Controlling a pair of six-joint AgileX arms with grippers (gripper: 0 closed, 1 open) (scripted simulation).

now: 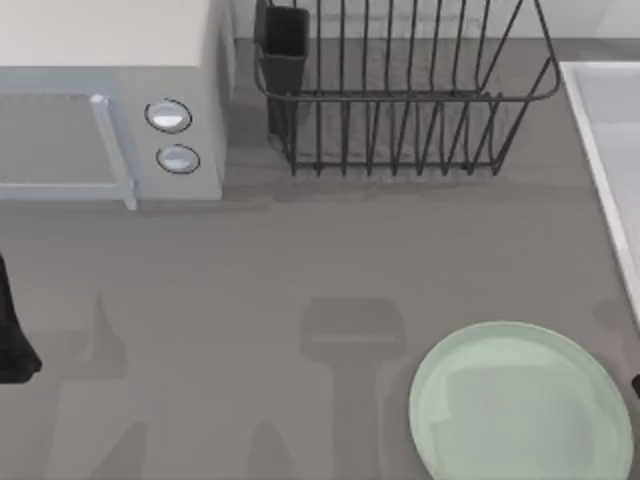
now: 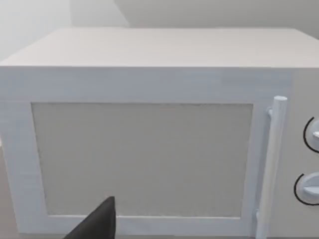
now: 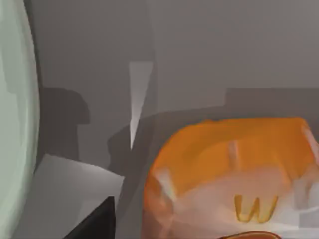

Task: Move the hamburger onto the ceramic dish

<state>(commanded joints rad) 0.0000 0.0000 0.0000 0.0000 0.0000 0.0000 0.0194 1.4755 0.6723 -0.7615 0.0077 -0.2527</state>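
At the desk's far left corner you have the microwave [image 1: 110, 100], door shut, and your left arm [image 1: 12, 335] sits parked at the left edge, its wrist camera facing that door; you cannot tell how its pincer stands. Along the back edge stands the wire rack [image 1: 400, 90]; near the front right corner lies the ceramic dish [image 1: 520, 405], bare. Your right wrist view has the hamburger [image 3: 234, 179] close up on the desk, apart from the dish rim; that pincer's state cannot be told either.
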